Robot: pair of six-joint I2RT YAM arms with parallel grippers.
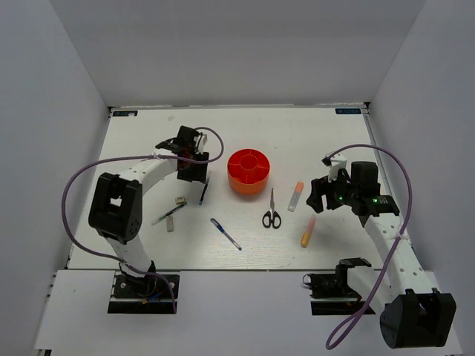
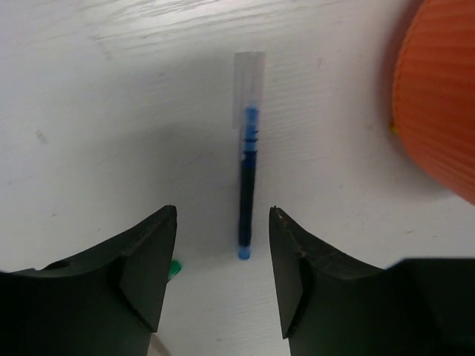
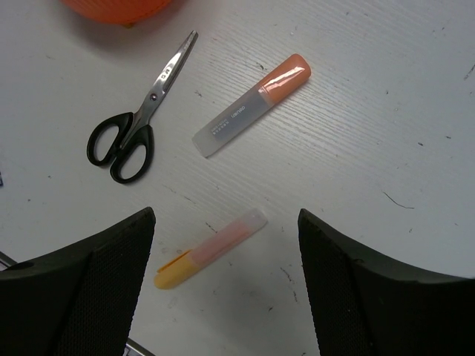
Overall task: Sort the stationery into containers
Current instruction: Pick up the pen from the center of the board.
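Left gripper (image 2: 223,222): fingers spread, one on either side of a blue pen (image 2: 246,194) lying flat, left of table centre. 
Right gripper (image 3: 226,219): fingers spread above the highlighter (image 3: 210,256), toward the right edge. 
Tub (image 1: 249,171): one, mid-table; cut off in both wrist views. 
Second blue pen (image 1: 225,233): toward the near edge. 
Scissors (image 3: 125,142): one. 
Marker (image 3: 252,104): one. 
Small bits (image 1: 175,213) near the left edge: indistinct.
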